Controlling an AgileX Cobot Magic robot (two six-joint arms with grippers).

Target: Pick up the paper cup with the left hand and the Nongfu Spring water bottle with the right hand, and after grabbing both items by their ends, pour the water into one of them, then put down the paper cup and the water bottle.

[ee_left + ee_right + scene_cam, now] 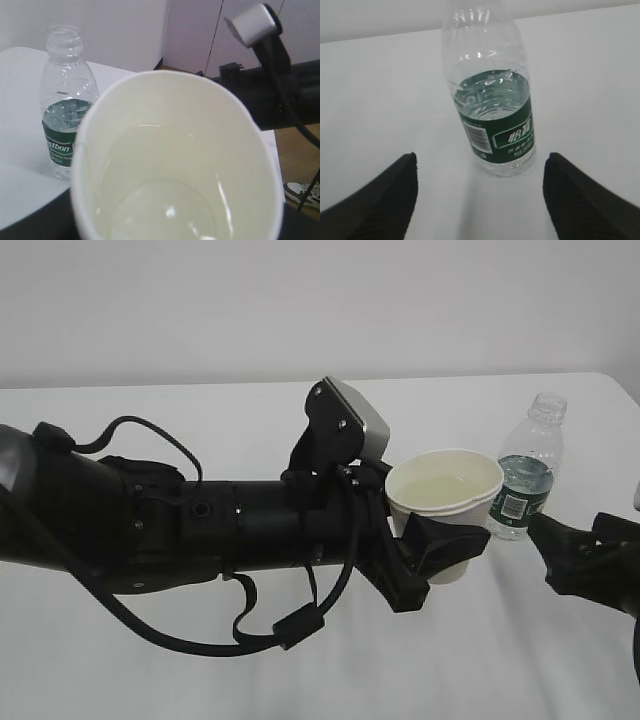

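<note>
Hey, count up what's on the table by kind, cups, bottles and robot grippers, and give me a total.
Paper cups: 1, the paper cup, in the left gripper.
Water bottles: 1, the water bottle, standing uncapped.
Grippers: 2, the left, closed on the paper cup, and the right gripper, open short of the bottle.
Total: 4

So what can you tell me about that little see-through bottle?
The small clear ribbed plastic bottle stands upright and uncapped on the white table, holding some water at its dark green label band with a white barcode patch. Nothing touches it: the right hand's black fingers stand open on either side, short of it.
</note>
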